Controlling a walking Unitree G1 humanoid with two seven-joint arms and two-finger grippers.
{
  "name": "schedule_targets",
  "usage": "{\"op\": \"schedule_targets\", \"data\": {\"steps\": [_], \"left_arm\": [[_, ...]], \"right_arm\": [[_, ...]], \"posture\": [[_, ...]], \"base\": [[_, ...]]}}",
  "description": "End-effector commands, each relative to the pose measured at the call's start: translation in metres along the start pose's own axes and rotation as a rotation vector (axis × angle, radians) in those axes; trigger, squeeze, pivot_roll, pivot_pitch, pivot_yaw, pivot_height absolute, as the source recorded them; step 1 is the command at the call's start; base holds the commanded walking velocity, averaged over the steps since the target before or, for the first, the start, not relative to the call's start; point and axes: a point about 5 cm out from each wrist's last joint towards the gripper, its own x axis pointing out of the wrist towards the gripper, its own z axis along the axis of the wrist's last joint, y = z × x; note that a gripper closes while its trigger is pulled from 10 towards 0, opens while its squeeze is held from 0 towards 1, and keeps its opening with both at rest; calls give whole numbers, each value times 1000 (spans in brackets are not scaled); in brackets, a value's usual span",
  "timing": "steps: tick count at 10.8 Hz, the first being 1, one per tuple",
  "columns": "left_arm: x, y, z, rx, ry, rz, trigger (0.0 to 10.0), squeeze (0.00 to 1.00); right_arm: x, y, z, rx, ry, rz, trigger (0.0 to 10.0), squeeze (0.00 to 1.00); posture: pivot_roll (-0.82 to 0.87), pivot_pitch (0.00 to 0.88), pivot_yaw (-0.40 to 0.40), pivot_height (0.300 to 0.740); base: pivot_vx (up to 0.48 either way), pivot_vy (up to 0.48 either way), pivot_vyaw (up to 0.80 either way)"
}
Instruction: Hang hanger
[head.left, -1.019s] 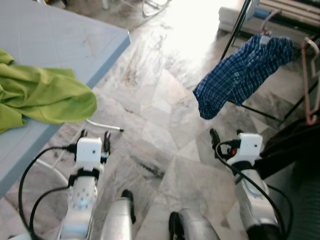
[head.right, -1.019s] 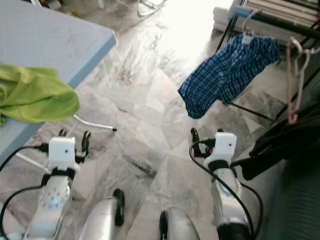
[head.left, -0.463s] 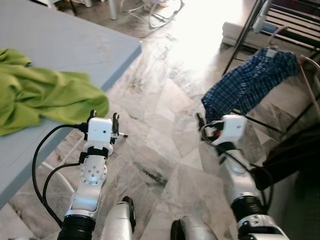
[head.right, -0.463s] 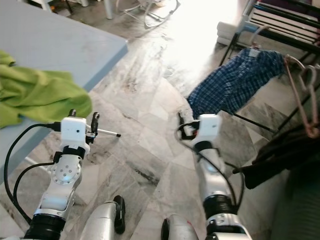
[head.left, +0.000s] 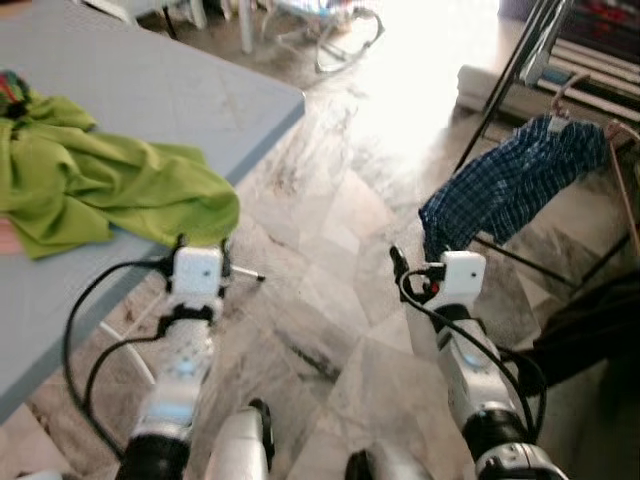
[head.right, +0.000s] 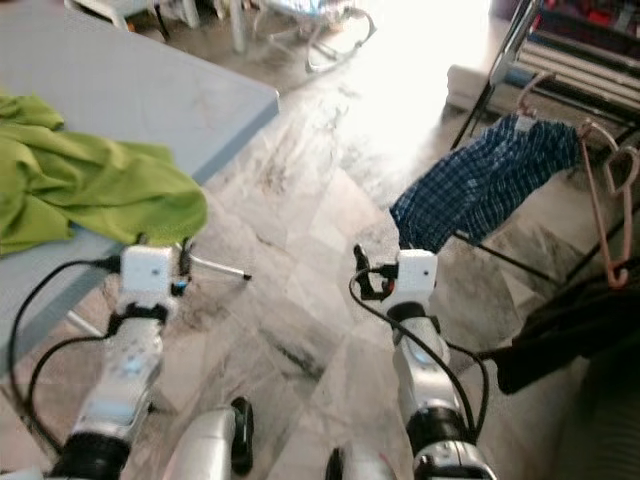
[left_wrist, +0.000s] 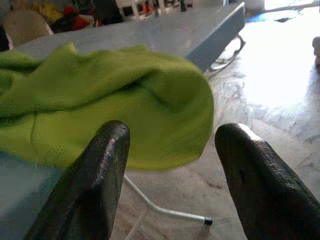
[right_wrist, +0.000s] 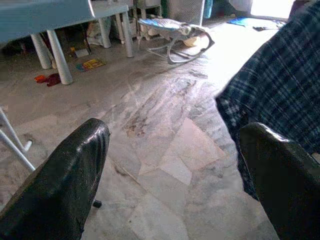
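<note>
A blue plaid shirt (head.left: 510, 185) hangs on a hanger from the black drying rack (head.right: 505, 60) at the right. An empty pinkish hanger (head.right: 610, 275) hangs beside it on the same rack. A green garment (head.left: 110, 190) lies crumpled on the grey table (head.left: 180, 90) at the left. My left gripper (head.left: 202, 243) is open and empty, low beside the table edge, just under the green garment (left_wrist: 100, 100). My right gripper (head.left: 420, 265) is open and empty, held above the floor, short of the plaid shirt (right_wrist: 280, 85).
A dark garment (head.left: 590, 320) hangs low at the far right. A metal table foot (head.left: 245, 272) lies on the marble floor near my left gripper. A bouncer seat (head.left: 340, 20) and a pale folded mat (head.left: 490, 85) sit further back in bright light.
The view has tilted and shifted, so more of the table and green garment shows. Both arms are raised further forward than a second ago. Both grippers stay open and empty.
</note>
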Motion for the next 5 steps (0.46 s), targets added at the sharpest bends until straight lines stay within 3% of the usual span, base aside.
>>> {"op": "schedule_targets", "data": {"steps": [1, 5], "left_arm": [[2, -1, 0, 15, -9, 0, 10000, 0], [-3, 1, -8, 12, 8, 29, 10000, 0]], "right_arm": [[2, 0, 2, -3, -13, -7, 10000, 0], [-4, -9, -2, -20, -7, -14, 10000, 0]], "posture": [[65, 80, -32, 740], [58, 87, -41, 740]], "base": [[0, 0, 0], [0, 0, 0]]}}
